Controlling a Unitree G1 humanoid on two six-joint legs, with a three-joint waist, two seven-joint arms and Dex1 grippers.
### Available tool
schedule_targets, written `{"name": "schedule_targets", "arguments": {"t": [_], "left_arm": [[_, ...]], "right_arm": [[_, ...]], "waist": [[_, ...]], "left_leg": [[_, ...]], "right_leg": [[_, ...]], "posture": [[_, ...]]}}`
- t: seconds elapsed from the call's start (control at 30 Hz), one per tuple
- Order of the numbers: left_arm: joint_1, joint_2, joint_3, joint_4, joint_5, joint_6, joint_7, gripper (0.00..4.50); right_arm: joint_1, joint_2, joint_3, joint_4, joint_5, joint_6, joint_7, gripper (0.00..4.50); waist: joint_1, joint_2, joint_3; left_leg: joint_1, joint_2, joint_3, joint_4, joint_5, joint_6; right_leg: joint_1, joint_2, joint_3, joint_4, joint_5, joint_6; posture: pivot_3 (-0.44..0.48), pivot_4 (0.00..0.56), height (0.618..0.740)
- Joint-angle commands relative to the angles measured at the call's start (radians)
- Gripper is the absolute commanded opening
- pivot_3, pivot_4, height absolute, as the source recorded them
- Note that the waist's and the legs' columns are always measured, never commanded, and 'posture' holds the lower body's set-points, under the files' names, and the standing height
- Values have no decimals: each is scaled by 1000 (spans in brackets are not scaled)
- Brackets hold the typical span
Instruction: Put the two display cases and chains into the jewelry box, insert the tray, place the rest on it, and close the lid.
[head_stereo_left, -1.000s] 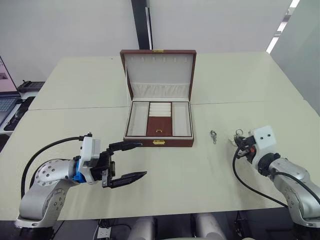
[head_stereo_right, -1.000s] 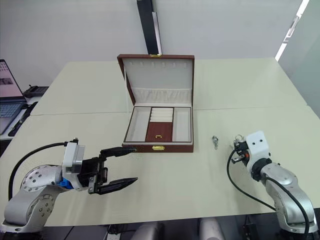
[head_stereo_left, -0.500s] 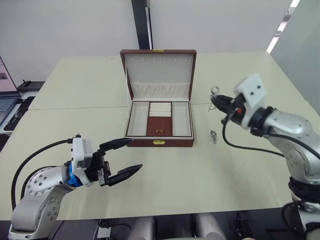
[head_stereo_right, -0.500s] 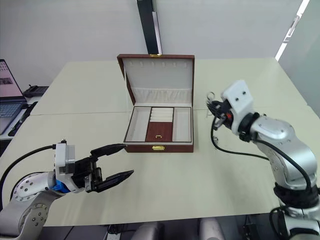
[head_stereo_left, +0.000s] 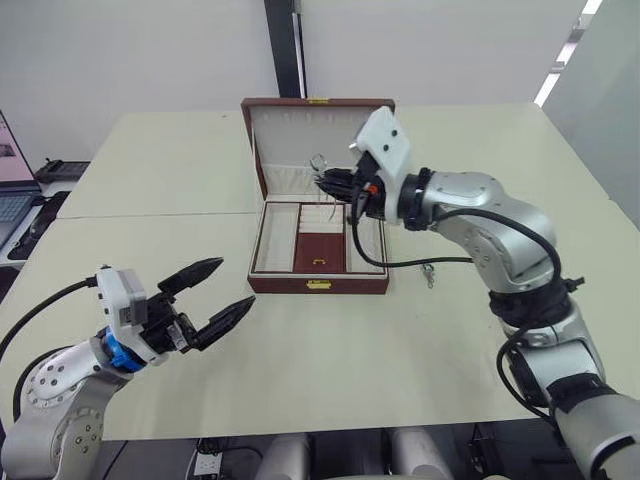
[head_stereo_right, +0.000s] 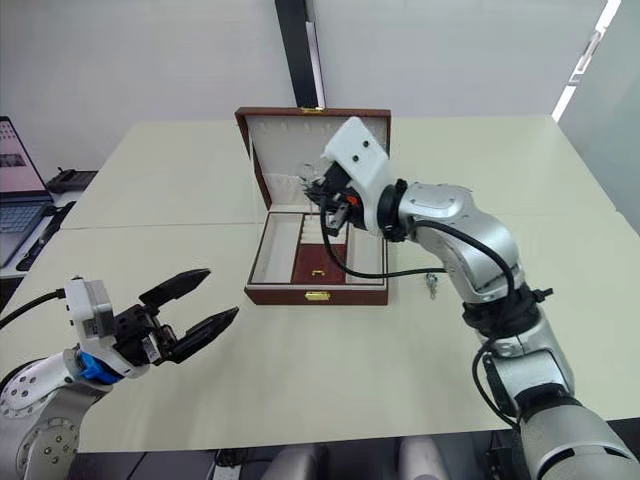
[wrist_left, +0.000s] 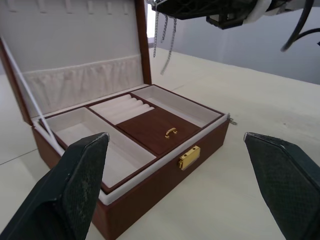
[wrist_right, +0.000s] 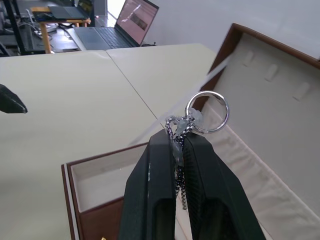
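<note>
The brown jewelry box (head_stereo_left: 280, 285) stands open mid-table, its white-lined lid (head_stereo_left: 316, 140) upright. Inside are white compartments and a brown centre cover (wrist_left: 160, 131) with a gold handle. My right gripper (head_stereo_left: 325, 182) hovers over the box's left half, shut on a silver chain (wrist_right: 178, 150) with a ring (wrist_right: 207, 112); the chain (wrist_left: 165, 35) dangles in front of the lid. A second small chain (head_stereo_left: 428, 272) lies on the table right of the box. My left gripper (head_stereo_left: 235, 283) is open and holds nothing, near the front left of the table. The display cases are out of view.
A laptop (head_stereo_right: 20, 170) sits on a side surface at the far left. A black pillar (head_stereo_left: 283, 50) rises behind the table. A seam (head_stereo_left: 150, 215) crosses the cream table level with the box's hinge.
My right arm has swung left from beside the box to above it, carrying the chain. The left gripper has drawn back toward the front left, still open.
</note>
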Motion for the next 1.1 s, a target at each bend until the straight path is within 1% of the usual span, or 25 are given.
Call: {"name": "schedule_targets", "arguments": {"t": [0.03,0.27,0.47,0.7,0.93,1.0,1.03,1.1], "left_arm": [[31,-11,50,-37,-16,-15,16,4500],[83,-36,66,-67,-3,-35,43,4500],[92,-42,65,-73,-3,-36,63,4500],[78,-41,45,-64,-1,-34,69,4500],[75,-37,42,-59,4,-37,61,4500],[75,-36,42,-60,5,-38,59,4500],[74,-37,42,-59,6,-38,58,4500],[74,-38,42,-60,8,-38,55,4500]], "right_arm": [[-43,48,19,55,-30,-76,20,23],[-76,168,62,230,-88,-178,50,23],[-86,223,71,350,-124,-224,79,23],[-63,261,104,446,-188,-261,99,23],[-45,281,105,483,-219,-223,100,23],[-45,283,99,494,-229,-226,92,732],[-46,284,96,497,-233,-227,92,881],[-48,286,84,499,-236,-229,90,1387]], "waist": [[0,0,0],[-1,0,0],[-1,0,0],[-3,0,0],[-5,0,0],[-5,0,0],[-5,0,0],[-5,0,0]], "left_leg": [[0,0,0,0,0,0],[0,0,0,0,0,0],[0,0,0,0,0,0],[-1,0,1,0,0,0],[-1,0,1,0,0,-1],[-1,0,1,-1,0,-1],[-1,0,1,-1,0,-1],[-1,0,1,-1,0,-1]], "right_leg": [[0,0,0,0,0,0],[-1,0,1,1,0,0],[-1,0,1,1,0,0],[-4,0,2,2,0,0],[-4,0,2,2,0,0],[-4,0,2,2,0,0],[-4,0,2,2,0,0],[-4,0,2,2,0,0]], "posture": [[0,150,740],[0,150,740],[0,150,740],[0,150,740],[0,150,740],[0,150,740],[0,150,740],[0,150,740]]}}
